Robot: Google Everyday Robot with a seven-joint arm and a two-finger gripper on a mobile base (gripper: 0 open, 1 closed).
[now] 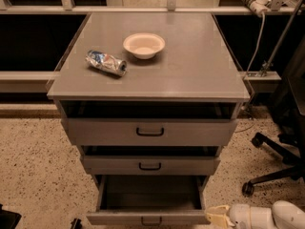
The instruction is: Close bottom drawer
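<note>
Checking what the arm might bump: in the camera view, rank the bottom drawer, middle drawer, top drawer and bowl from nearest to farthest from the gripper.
The gripper is low at the right, near the floor.
1. Bottom drawer: just left of it, pulled open.
2. Middle drawer: above and left.
3. Top drawer: higher still.
4. Bowl: on the cabinet top, farthest back.

Bottom drawer [147, 217]: pulled open, nearest. Gripper [217, 218]: just beside its right front corner. Cabinet top [195, 73]: bowl [144, 45], crumpled can [106, 62].
</note>
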